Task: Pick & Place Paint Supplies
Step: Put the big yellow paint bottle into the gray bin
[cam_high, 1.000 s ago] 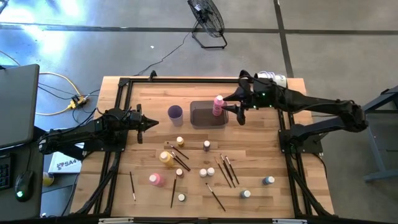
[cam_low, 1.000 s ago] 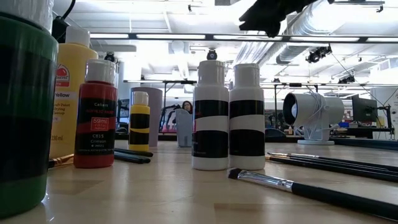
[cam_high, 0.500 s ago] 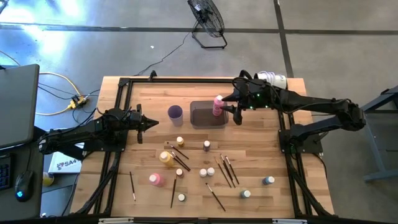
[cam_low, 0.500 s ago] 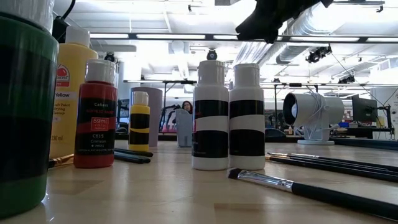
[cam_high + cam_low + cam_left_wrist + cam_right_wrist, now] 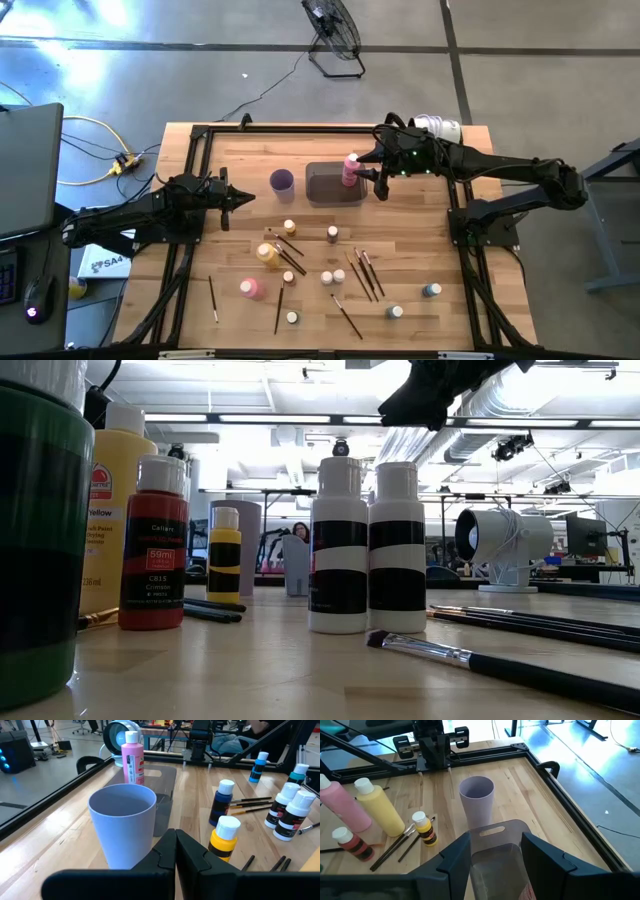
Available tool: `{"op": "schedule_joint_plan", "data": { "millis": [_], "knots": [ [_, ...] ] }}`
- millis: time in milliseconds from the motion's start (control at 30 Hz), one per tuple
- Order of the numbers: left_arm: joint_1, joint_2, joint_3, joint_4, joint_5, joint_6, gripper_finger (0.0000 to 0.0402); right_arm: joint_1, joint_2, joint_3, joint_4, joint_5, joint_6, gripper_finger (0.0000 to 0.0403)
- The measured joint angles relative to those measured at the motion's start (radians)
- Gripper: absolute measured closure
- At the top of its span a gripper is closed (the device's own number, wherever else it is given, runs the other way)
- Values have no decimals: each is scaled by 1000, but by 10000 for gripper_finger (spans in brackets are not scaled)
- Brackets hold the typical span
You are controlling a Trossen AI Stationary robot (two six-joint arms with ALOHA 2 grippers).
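Your right gripper (image 5: 368, 172) hangs over the right end of the dark grey tray (image 5: 325, 190) at the far middle of the wooden bench (image 5: 420, 230), its jaws part open. A tall pink bottle (image 5: 351, 168) stands upright in the tray at that end, directly below and between those jaws; whether they touch it cannot be told. Just beyond the tray's other end stands the purple cup (image 5: 282, 181). Your left gripper (image 5: 244, 198) waits low over the bench, just short of that cup, its jaws closed together and holding nothing. The other paint supplies lie on the near half of the bench, well clear of both sets of jaws: a yellow-orange bottle (image 5: 268, 255), a second pink bottle (image 5: 251, 288), a small yellow bottle (image 5: 289, 228) and a dark one (image 5: 332, 234), two white-capped black-and-white bottles (image 5: 332, 277) side by side, and two blue ones (image 5: 431, 290) toward the near right corner. Thin dark-handled paintbrushes (image 5: 363, 273) are scattered flat among them, one lone brush (image 5: 213, 299) lying far out on the near left.
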Motion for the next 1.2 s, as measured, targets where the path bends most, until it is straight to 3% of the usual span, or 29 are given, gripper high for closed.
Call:
{"op": "schedule_joint_plan", "data": {
  "millis": [667, 900, 1200],
  "knots": [
    [0, 0, 0, 0, 0, 0, 402, 0, 0, 0, 1, 1, 6, 238],
    [0, 0, 0, 0, 0, 0, 402, 0, 0, 0, 1, 84, 3, 238],
    [0, 0, 0, 0, 0, 0, 402, 0, 0, 0, 1, 90, 3, 238]
  ]
}}
